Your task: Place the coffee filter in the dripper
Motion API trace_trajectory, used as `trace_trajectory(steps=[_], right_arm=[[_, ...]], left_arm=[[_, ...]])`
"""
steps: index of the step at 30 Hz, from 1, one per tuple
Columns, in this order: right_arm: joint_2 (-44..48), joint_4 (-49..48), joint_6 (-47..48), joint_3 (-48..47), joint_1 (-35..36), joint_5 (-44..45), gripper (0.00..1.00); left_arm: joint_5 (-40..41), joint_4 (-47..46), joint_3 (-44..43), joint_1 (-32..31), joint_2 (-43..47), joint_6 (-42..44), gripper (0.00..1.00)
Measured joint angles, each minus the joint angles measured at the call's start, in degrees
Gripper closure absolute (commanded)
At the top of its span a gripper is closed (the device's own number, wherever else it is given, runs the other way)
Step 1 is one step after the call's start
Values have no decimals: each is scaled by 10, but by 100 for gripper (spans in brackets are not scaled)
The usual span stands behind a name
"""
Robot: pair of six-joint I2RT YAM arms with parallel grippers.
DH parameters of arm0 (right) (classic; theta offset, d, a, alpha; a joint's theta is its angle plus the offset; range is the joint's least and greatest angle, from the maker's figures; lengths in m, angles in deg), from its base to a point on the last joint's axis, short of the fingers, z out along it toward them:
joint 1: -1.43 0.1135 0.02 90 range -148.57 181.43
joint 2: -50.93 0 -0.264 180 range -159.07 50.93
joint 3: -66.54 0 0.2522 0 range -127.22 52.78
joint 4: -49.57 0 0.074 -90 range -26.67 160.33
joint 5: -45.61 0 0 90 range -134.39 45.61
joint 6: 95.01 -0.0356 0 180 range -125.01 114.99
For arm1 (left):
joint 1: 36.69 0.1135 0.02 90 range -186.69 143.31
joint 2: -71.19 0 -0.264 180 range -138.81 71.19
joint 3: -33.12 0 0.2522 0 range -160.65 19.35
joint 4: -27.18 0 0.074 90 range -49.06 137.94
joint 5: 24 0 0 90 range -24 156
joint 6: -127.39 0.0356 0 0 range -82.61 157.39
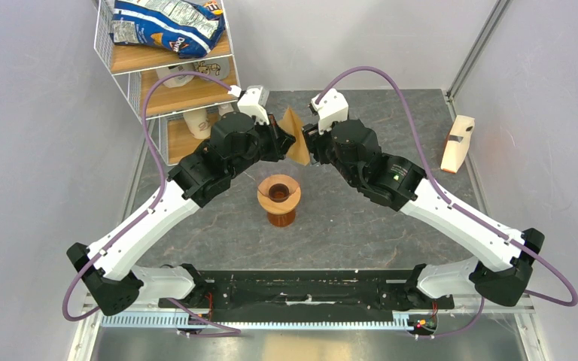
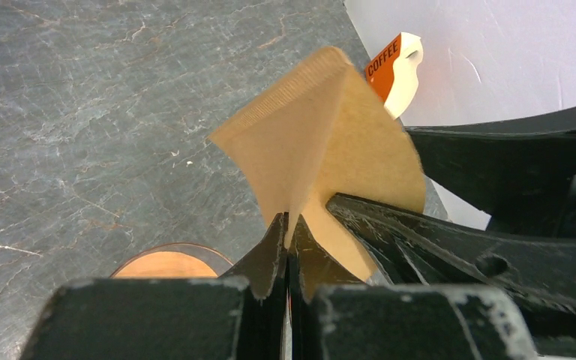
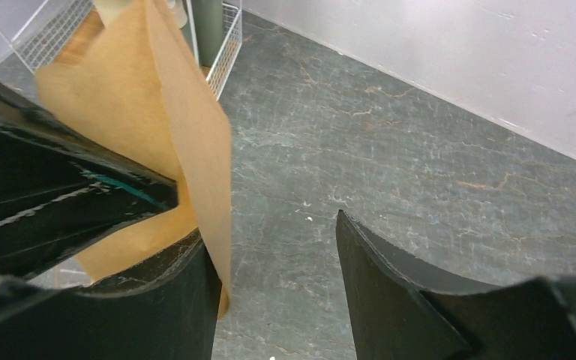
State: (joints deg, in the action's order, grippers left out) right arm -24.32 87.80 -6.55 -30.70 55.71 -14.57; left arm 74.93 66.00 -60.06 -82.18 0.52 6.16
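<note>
- One filter is pinched at its side edge by the left pincer, the wide edge fanned toward the right pincer, above the table, behind the dripper.
- The right pincer is spread beside it.

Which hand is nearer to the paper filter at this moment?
Left. The left hand is shut on the side edge of the filter, holding it in the air. The right hand stands open beside it, the paper at one of its fingers, not clamped.
</note>
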Motion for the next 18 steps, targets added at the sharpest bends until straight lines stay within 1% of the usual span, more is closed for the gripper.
trace_trajectory(steps=[3, 4, 7, 9, 11, 12, 13, 15, 17, 18], right_arm=[[-2, -2, 3, 6, -6, 0, 45], [-3, -2, 5, 6, -7, 0, 48], [-9, -5, 16, 7, -7, 0, 62], [-10, -10, 20, 12, -7, -1, 74], [-10, -14, 25, 18, -8, -5, 88], [-10, -15, 26, 21, -8, -7, 93], [-10, -16, 26, 24, -8, -12, 100], [-10, -17, 27, 25, -8, -16, 100], [-9, -17, 28, 25, -11, -21, 100], [-9, -17, 28, 25, -14, -25, 100]], left_arm=[[-1, -2, -2, -1, 0, 0, 98], [-1, -2, -3, -1, -1, 0, 98], [-1, -2, -3, -4, -2, 0, 98], [0, -2, -3, -6, -2, 0, 98], [2, -2, -3, -6, -2, 1, 98], [3, -2, -3, -6, -2, 2, 93], [4, -2, -3, -6, -2, 3, 86], [3, -2, -3, -6, -2, 10, 67], [-6, -4, -3, -6, -2, 26, 46], [-17, -6, -3, -6, -1, 34, 39]])
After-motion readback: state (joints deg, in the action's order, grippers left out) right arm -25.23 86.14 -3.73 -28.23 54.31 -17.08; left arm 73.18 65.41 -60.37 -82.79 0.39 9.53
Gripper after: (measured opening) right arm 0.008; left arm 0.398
